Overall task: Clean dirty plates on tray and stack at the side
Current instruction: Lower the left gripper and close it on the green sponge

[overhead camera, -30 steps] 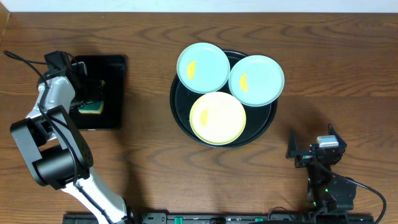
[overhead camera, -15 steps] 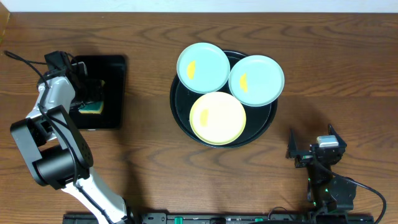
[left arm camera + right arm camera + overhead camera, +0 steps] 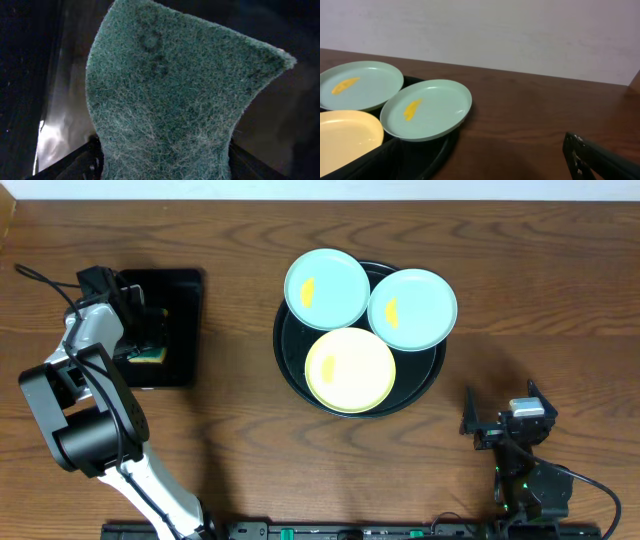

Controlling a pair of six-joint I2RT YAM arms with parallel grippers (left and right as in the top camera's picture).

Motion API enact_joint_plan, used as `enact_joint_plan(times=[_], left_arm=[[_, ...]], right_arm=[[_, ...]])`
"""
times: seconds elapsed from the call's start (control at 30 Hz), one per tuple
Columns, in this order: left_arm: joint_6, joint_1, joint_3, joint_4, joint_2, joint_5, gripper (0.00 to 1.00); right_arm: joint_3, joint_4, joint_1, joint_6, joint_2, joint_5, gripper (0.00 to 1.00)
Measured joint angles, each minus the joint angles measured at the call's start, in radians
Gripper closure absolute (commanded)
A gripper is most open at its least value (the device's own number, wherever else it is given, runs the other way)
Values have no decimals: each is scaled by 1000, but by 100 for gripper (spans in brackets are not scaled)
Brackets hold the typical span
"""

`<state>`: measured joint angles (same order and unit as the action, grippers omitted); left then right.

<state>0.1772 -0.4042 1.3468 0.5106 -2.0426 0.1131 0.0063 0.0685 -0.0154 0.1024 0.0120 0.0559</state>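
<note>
The left gripper is reaching over the small rectangular black tray at the table's 9 o'clock. It is pressing in on a green-faced sponge. In the left wrist view its fingers are sitting against the sponge's two sides, and the pad is narrowing and curving between them. The right gripper is resting at the table's 5 o'clock, well apart from everything, with its jaws spread wide and nothing between them.

The large round black tray is lying at the table's middle, carrying all three plates. One light blue plate is sitting at the tray's 11 o'clock and another light blue plate at 2 o'clock. Both are overhanging the rim, and each is showing a yellow-orange smear. The pale yellow plate is lying at 6 o'clock.

The brown wooden table is bearing it all, and a pale wall is standing behind.
</note>
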Motion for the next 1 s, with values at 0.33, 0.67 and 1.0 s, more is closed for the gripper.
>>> enact_joint_plan(times=[0.33, 0.67, 1.0], left_arm=[[0, 0, 0, -7, 16, 5, 26], [0, 0, 0, -22, 23, 12, 28], [2, 0, 0, -21, 23, 13, 71]], right_arm=[[0, 0, 0, 0, 0, 0, 1], [0, 0, 0, 0, 0, 0, 1], [0, 0, 0, 0, 0, 0, 1]])
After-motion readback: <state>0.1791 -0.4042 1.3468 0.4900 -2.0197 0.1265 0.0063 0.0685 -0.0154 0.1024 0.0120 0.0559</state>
